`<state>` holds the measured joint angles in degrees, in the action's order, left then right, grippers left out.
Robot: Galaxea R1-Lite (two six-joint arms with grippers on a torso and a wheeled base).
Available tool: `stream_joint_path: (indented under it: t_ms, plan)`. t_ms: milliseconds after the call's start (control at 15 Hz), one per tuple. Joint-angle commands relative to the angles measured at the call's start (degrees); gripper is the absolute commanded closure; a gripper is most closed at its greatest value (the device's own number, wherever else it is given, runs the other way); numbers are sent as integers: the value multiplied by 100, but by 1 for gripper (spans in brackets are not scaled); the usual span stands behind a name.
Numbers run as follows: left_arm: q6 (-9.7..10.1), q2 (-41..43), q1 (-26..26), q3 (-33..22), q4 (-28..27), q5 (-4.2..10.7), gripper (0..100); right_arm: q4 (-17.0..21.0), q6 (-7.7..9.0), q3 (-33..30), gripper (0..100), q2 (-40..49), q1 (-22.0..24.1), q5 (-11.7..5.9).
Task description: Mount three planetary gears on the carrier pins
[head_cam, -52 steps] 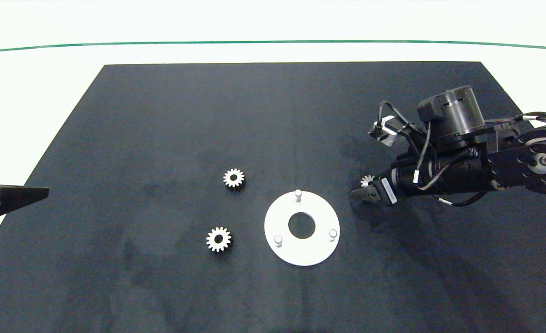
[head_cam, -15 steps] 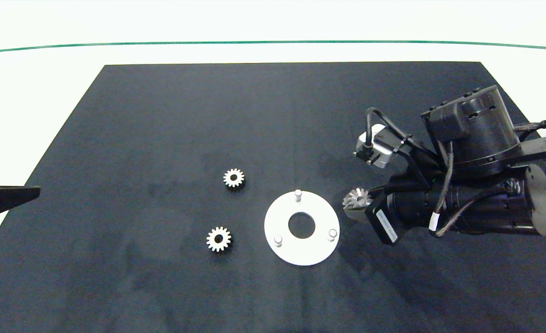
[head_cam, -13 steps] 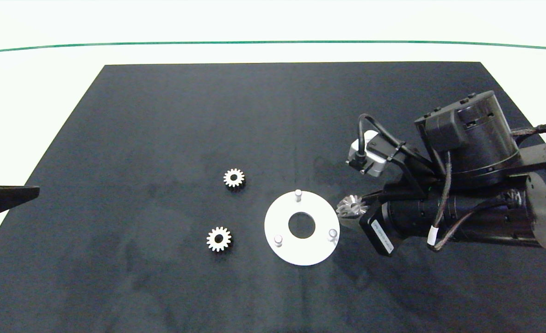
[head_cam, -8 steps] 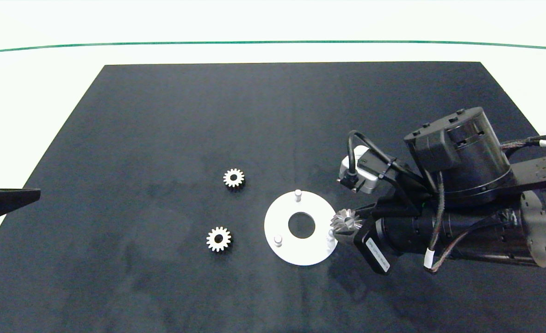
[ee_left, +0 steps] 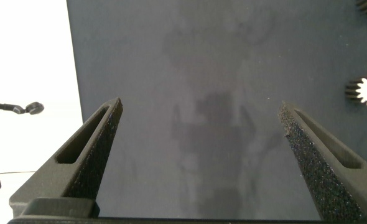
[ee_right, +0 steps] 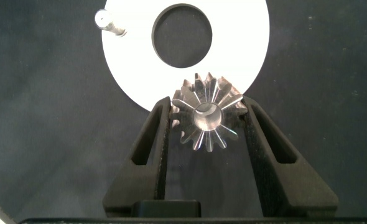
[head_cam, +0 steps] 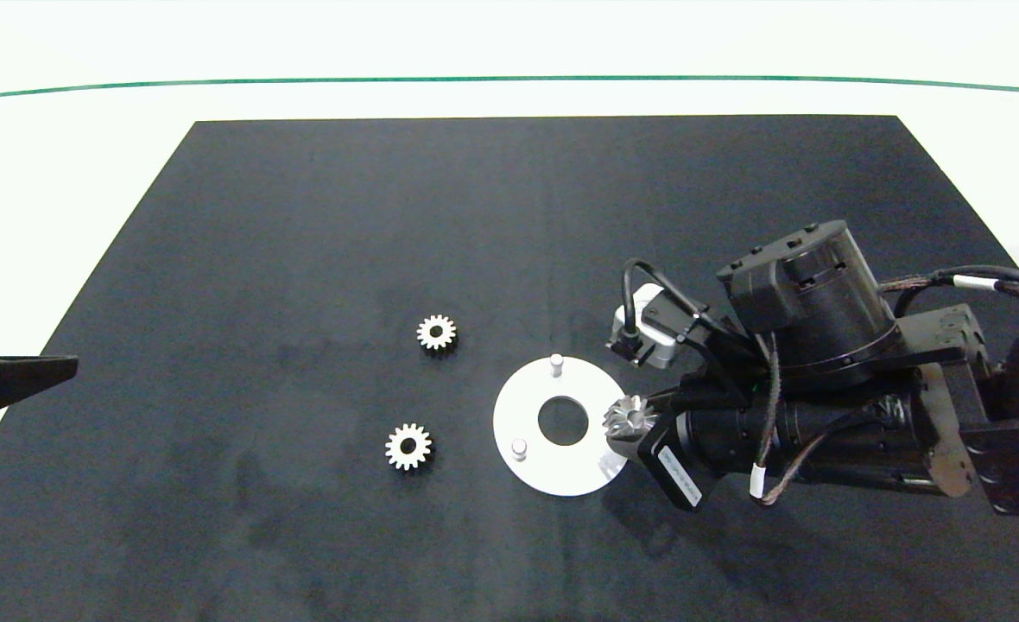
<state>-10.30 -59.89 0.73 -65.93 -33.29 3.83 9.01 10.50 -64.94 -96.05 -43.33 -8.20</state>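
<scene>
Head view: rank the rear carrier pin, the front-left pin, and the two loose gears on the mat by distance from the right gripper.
From the right gripper:
1. Rear pin, far side of the disc.
2. Front-left pin; too close to call with 1.
3. Rear loose gear, left of the disc.
4. Front loose gear, farther left.

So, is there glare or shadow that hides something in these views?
Head view: the table beyond the mat is bright and washed out, and the right gripper covers one pin. Right wrist view: the gear shines, yet its teeth stay clear. Left wrist view: only faint smudges on the mat.
</scene>
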Motion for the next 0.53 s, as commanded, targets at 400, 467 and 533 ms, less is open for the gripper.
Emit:
stream_joint_path:
  t_ms: [400,467,533]
  plan:
    - [-7,13,-64,1,-19,4,0,4,14,25,69,-98,17,-15]
    - [-7,13,-64,1,-19,4,0,4,14,25,69,-98,17,-15]
    - [-7,13,-64,1,-19,4,0,13,14,25,69,-98,17,-50]
